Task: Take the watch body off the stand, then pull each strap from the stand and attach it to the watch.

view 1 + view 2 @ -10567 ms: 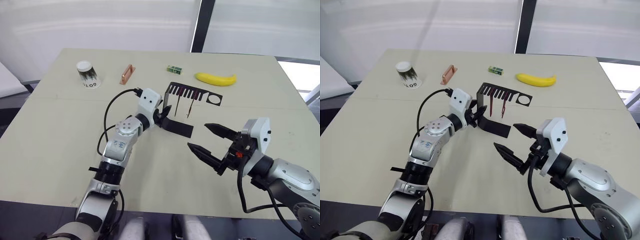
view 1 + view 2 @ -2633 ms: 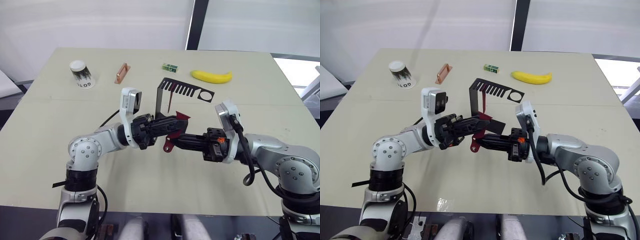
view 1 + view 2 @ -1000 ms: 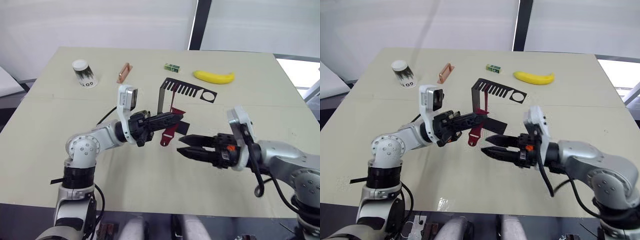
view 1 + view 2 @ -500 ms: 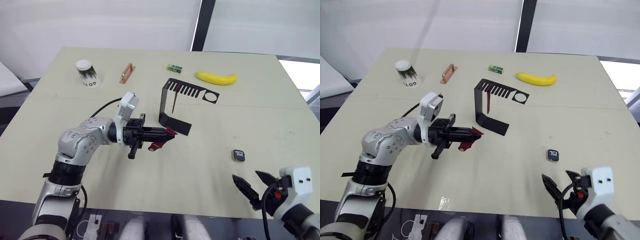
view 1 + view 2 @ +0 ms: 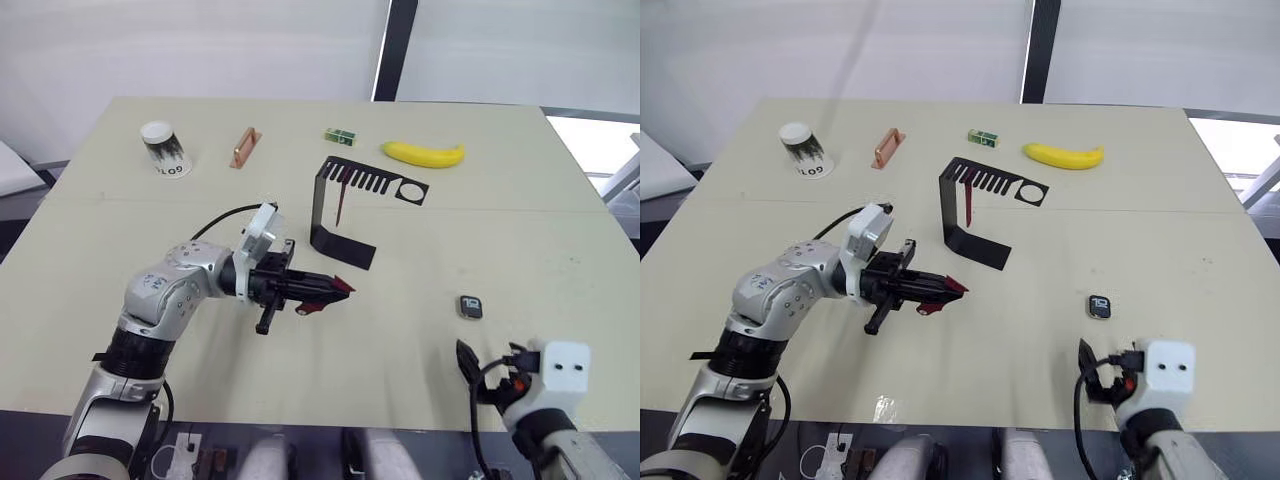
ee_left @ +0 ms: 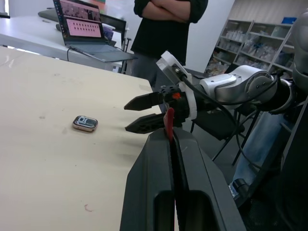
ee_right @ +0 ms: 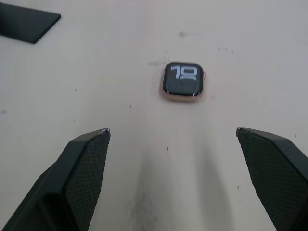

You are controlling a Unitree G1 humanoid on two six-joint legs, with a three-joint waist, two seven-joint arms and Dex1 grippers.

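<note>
A pale table [image 5: 120, 250] stands before bright white walls, with shelving [image 6: 250, 38] and a laptop desk [image 6: 29, 29] beyond.

Glossy-screened watch body [image 7: 183, 81] on matt, speckled table [image 7: 144, 159]

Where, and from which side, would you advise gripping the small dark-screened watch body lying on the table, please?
Probably from above. The small dark-screened watch body lies flat, screen up, on the cream table, so only its thin side edges offer purchase. The open right gripper is still short of it; pinch across the two long sides.
</note>
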